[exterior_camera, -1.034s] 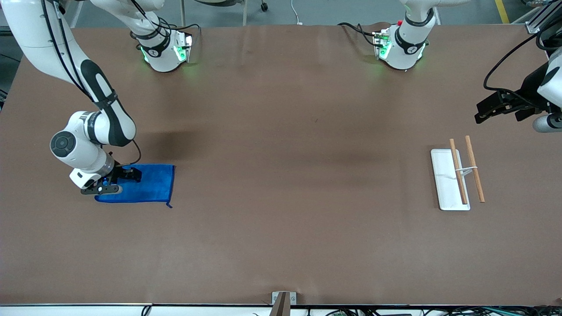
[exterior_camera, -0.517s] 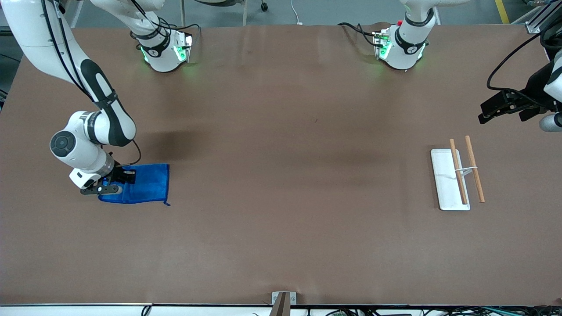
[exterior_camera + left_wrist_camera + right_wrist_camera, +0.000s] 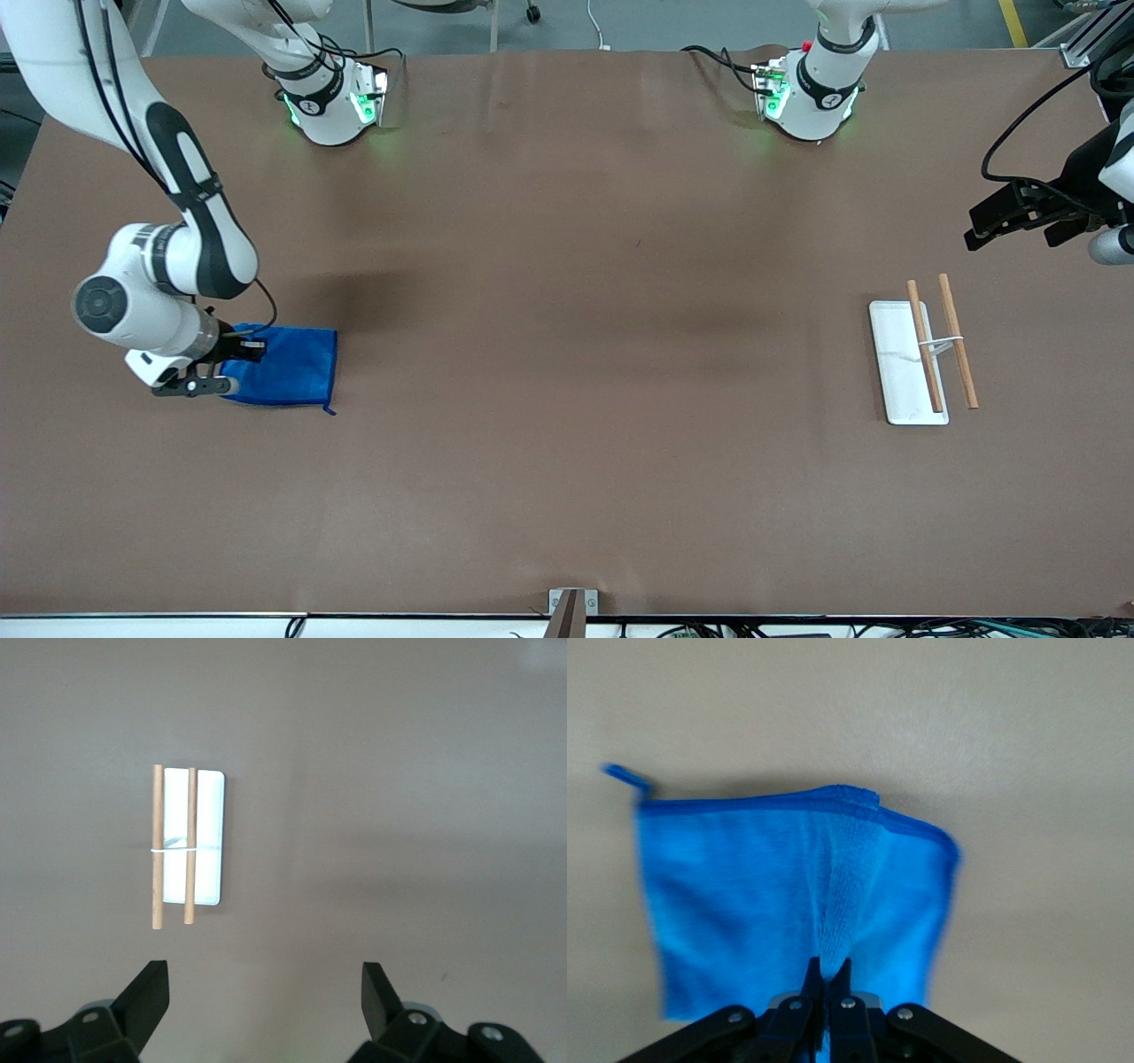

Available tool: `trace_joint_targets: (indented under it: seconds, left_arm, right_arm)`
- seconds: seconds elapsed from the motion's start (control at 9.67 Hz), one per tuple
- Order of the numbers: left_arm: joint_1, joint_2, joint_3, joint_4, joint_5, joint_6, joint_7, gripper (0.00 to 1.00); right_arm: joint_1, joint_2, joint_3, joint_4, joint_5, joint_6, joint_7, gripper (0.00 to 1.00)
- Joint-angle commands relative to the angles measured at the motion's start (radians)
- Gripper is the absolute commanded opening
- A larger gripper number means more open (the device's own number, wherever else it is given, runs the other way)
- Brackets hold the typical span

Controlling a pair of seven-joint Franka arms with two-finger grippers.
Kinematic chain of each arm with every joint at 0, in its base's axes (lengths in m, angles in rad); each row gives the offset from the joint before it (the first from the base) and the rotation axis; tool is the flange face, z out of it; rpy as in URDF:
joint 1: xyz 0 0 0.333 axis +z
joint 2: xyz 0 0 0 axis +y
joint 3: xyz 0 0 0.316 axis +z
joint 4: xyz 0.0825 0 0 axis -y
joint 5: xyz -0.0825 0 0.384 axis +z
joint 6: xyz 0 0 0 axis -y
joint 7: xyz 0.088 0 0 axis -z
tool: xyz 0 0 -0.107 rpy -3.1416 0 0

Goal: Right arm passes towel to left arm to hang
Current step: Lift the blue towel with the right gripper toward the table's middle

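The blue towel (image 3: 288, 365) lies at the right arm's end of the table, one edge pinched up. My right gripper (image 3: 232, 359) is shut on that edge; in the right wrist view the towel (image 3: 788, 895) gathers into a ridge that runs into the closed fingertips, with its small loop (image 3: 622, 775) at a corner. My left gripper (image 3: 997, 221) hangs open and empty above the left arm's end of the table. In the left wrist view its fingers (image 3: 146, 992) stand wide apart over bare table.
A white tray (image 3: 893, 363) with two wooden rods (image 3: 959, 353) joined by a white band lies at the left arm's end of the table. It also shows in the left wrist view (image 3: 208, 842). A metal bracket (image 3: 571, 602) sits at the table's near edge.
My right gripper has lifted the towel's pinched edge, bunching the towel narrower. My left gripper has shifted slightly toward its own end of the table.
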State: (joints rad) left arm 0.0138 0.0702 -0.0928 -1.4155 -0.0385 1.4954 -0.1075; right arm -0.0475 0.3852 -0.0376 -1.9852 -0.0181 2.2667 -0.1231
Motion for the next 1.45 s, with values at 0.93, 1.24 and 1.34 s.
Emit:
trace_joint_targets:
  seconds: [0.93, 1.24, 1.34]
  left_arm:
    - [0.018, 0.01, 0.013, -0.034, -0.021, 0.006, 0.049, 1.0]
    - [0.009, 0.029, 0.01, -0.034, -0.015, 0.003, 0.043, 0.99]
    - [0.011, 0.029, 0.007, -0.036, -0.014, -0.001, 0.049, 0.99]
  right_arm:
    - [0.027, -0.154, 0.53, 0.144, 0.642, -0.045, 0.194, 0.0]
    - [0.063, -0.1, 0.655, 0.149, 0.895, 0.198, 0.194, 0.0]
    - [0.063, -0.095, 0.688, 0.152, 0.981, 0.226, 0.183, 0.0]
